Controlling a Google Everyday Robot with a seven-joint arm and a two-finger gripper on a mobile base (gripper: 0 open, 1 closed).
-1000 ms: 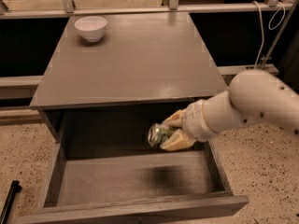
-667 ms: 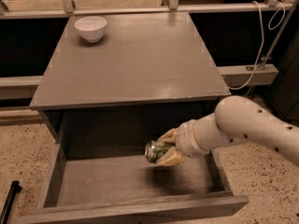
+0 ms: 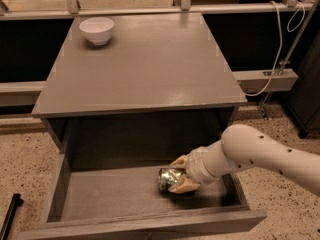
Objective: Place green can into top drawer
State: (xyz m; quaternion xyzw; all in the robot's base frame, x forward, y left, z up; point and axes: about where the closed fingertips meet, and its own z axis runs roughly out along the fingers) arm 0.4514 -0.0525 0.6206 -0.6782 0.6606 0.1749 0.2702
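Note:
The green can [image 3: 168,179] lies on its side, silver end facing left, low in the open top drawer [image 3: 110,196], right of its middle. It looks to rest on or just above the drawer's grey bottom. My gripper [image 3: 179,174] reaches in from the right on a white arm, and its tan fingers [image 3: 182,185] are opening to let go of the can. The drawer is pulled out toward the camera, its front panel along the bottom edge of the view.
A white bowl [image 3: 96,30] stands on the grey table top [image 3: 145,69] at the back left. A white cable [image 3: 280,49] hangs at the right by a metal rail. A dark stick [image 3: 9,216] lies on the speckled floor at the lower left.
My gripper has carried the can downward, from just under the table top to near the drawer's bottom. The bowl has not moved.

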